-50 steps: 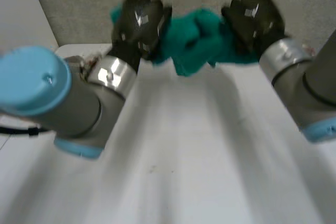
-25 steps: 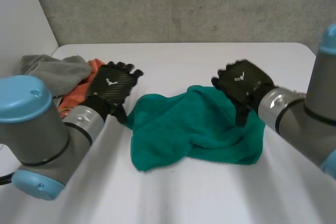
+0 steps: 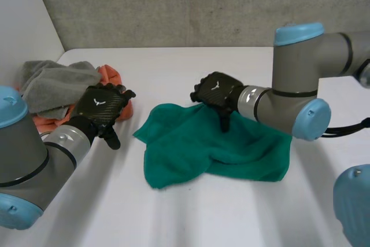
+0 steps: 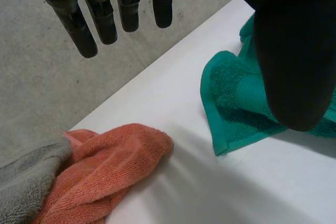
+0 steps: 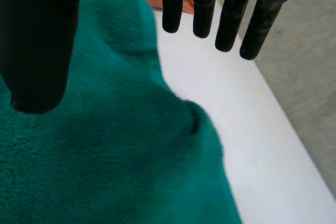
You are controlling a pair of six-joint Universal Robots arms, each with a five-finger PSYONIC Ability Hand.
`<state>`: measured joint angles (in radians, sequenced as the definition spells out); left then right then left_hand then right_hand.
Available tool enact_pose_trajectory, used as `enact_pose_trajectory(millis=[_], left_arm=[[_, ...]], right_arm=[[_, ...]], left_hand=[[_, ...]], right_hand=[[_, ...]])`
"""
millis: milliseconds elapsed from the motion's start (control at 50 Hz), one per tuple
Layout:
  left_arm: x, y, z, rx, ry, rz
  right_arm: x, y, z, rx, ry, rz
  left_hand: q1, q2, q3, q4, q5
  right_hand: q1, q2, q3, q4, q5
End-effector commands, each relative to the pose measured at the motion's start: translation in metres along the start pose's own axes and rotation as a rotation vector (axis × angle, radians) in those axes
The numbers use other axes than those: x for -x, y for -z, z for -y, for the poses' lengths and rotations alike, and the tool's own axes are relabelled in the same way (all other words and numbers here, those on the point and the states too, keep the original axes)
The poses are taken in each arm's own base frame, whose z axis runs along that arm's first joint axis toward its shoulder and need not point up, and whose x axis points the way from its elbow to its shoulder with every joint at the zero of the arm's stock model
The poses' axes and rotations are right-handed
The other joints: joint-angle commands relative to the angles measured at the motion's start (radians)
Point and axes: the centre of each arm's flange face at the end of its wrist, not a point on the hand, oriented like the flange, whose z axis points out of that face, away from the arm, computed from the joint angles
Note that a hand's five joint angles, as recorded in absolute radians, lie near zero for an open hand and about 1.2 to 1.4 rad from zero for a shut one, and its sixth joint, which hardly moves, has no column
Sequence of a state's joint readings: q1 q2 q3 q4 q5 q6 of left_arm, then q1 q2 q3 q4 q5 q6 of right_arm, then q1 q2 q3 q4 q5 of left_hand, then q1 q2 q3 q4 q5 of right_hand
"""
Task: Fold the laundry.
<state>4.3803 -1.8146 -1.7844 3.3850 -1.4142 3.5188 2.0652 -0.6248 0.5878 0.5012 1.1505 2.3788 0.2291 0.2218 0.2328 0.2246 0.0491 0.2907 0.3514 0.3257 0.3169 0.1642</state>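
I had the green towel (image 3: 219, 154) lying rumpled in the middle of the counter (image 3: 191, 224), not yet folded. From the head camera its long axis ran roughly from 9 to 3 o'clock.

The right hand (image 3: 215, 91) hung over the towel's far edge, at about 12 o'clock on the cloth. Its fingers (image 5: 203, 9) were straight and spread off the thumb, holding nothing (whether the thumb tip touched the cloth I couldn't tell).

The left hand (image 3: 103, 103) sat off the towel altogether, at its 9 o'clock, fingers straight and empty too. It was just beside the orange cloth (image 3: 111, 76) and the grey cloth (image 3: 55, 84), which were heaped toward the counter's 10 o'clock corner. From that hand the towel's nearest corner lay toward 3 o'clock, near but apart.

My reading was that the towel needed spreading flat before any fold. The right hand was better placed to take the far edge. The left would have to travel toward 3 o'clock for its corner, without dragging the orange cloth along.
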Motion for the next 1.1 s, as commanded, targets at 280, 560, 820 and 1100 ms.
enact_pose_trajectory(millis=[280, 560, 820, 1100], left_arm=[[0.003, 0.002, 0.005, -0.015, -0.002, 0.010], [0.016, -0.009, 0.006, -0.028, 0.000, 0.049], [0.003, -0.006, -0.002, 0.002, 0.013, 0.008], [0.004, -0.006, -0.003, 0.005, 0.022, 0.009]], right_arm=[[0.024, -0.034, -0.032, 0.059, -0.001, 0.021], [-0.031, 0.013, 0.039, -0.031, 0.062, -0.199], [-0.005, -0.018, -0.011, 0.072, 0.023, -0.115], [0.004, -0.049, -0.041, 0.080, 0.011, -0.114]], left_hand=[[-0.016, -0.008, -0.019, -0.011, -0.010], [-0.024, -0.017, -0.028, -0.020, -0.019], [-0.024, -0.017, -0.028, -0.020, -0.019], [-0.022, -0.014, -0.025, -0.017, -0.016]], right_hand=[[0.802, 0.741, 0.767, 0.775, 0.754], [1.106, 1.045, 1.071, 1.079, 1.058], [0.023, -0.037, -0.012, -0.003, -0.025], [0.737, 0.677, 0.703, 0.711, 0.689]])
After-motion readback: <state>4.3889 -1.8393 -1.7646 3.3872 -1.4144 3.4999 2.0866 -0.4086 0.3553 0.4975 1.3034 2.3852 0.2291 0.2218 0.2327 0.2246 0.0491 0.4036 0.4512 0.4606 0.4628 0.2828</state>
